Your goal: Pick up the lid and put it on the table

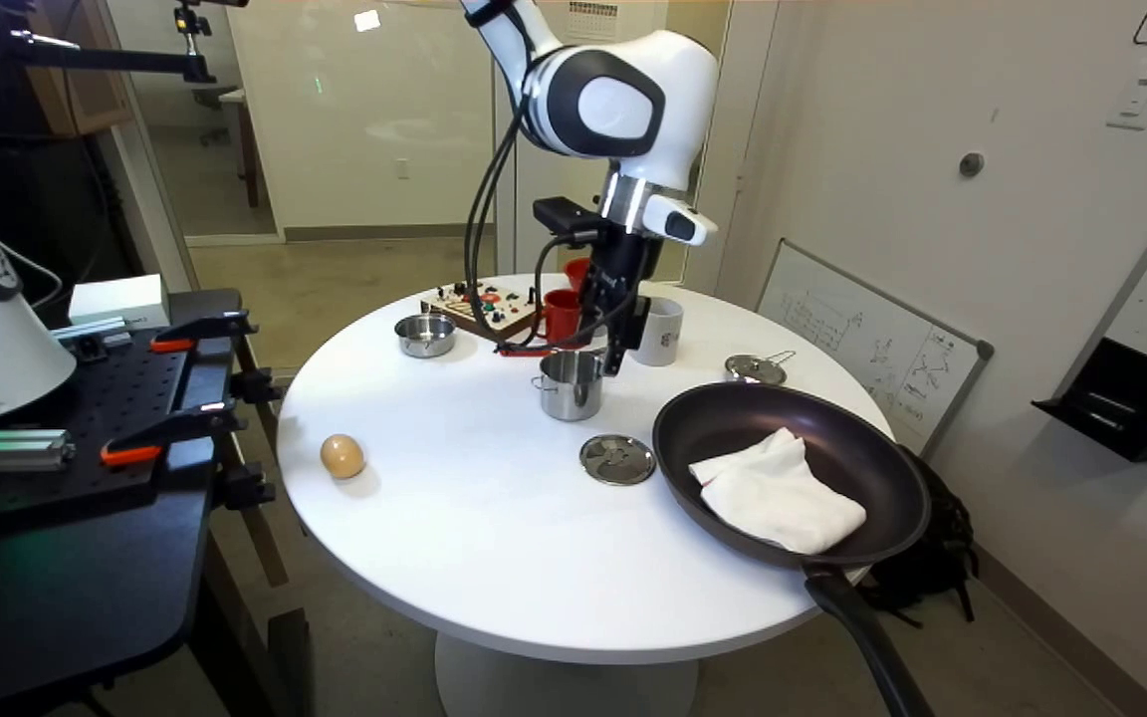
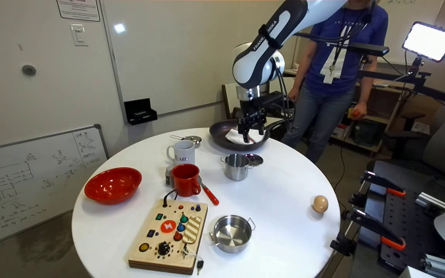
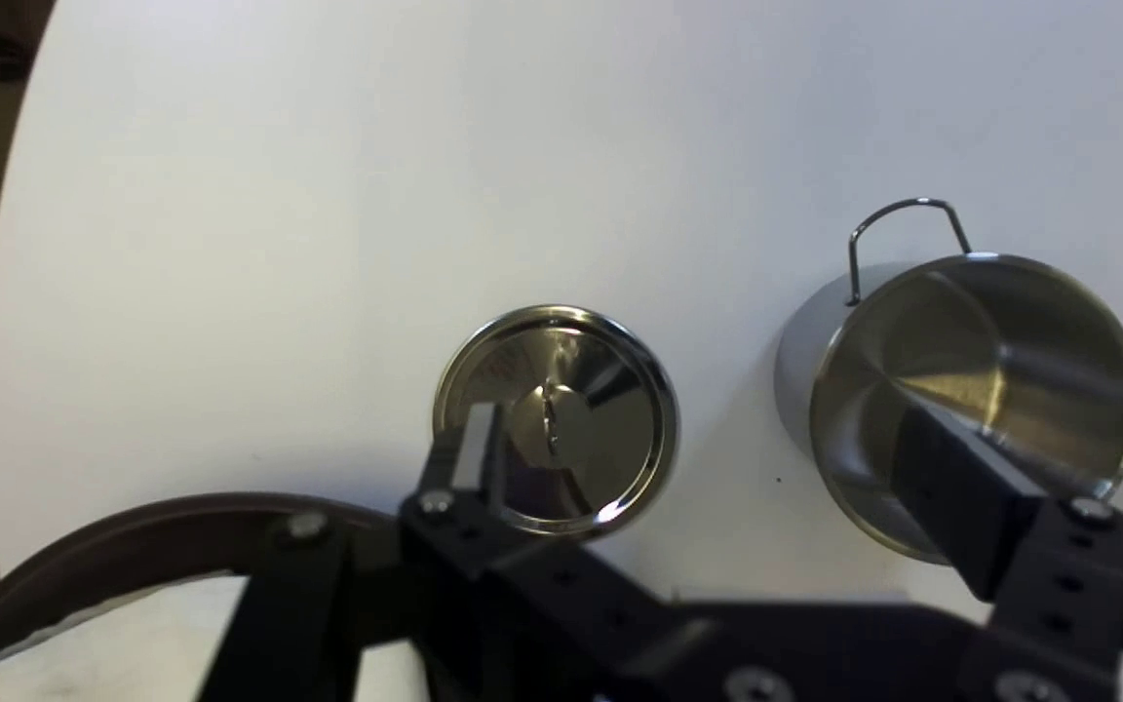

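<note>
The lid [image 1: 617, 460] is a small flat round silver-grey disc with a thin handle at its centre. It lies flat on the round white table [image 1: 494, 538], between the small steel pot and the black pan. It shows partly behind the pot in an exterior view [image 2: 255, 158] and near the middle of the wrist view [image 3: 610, 419]. My gripper [image 3: 700, 434] is open and empty, in the air above the table. In the wrist view one finger overlaps the lid's left part and the other overlaps the pot; neither visibly touches. The gripper also shows in both exterior views [image 1: 623, 349] [image 2: 254, 135].
The small steel pot [image 1: 570, 388] stands close beside the lid. The black pan [image 1: 733, 408] holds a white cloth [image 1: 783, 498]. A white mug [image 1: 661, 334], red mug [image 2: 185, 181], red bowl [image 2: 113, 185], wooden panel [image 2: 168, 235], silver bowl [image 2: 232, 233] and egg [image 2: 320, 204] are around.
</note>
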`<state>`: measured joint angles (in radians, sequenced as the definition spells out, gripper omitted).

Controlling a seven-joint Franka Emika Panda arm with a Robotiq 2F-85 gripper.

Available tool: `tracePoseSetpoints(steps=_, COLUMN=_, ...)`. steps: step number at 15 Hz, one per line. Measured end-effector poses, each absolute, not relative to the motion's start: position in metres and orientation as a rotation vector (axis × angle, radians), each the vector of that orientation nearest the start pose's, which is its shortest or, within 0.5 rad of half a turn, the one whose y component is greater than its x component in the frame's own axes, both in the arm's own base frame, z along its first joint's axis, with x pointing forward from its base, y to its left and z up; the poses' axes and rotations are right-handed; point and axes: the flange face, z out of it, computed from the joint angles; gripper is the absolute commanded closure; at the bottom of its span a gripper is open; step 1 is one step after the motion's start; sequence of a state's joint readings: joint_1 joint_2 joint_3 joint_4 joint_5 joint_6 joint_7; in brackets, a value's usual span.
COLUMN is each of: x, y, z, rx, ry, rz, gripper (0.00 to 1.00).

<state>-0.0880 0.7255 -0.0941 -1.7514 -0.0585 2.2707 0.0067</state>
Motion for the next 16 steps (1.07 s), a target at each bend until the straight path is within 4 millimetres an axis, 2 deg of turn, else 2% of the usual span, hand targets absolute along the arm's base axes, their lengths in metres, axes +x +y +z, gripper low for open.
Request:
tracePoseSetpoints(steps=7, x=0.578, y=-0.087, z=0.165, rx=-3.197, ry=0.304, rz=0.195, gripper=0.0)
tracePoseSetpoints(steps=10, x=0.556, y=-0.073, z=0.174, rx=-3.19, ry=0.297, rz=0.195, gripper=0.0)
tracePoseSetpoints(steps=16, x=0.548, y=-0.07, z=0.18, rx=-3.187, ry=0.295, rz=0.193, gripper=0.0)
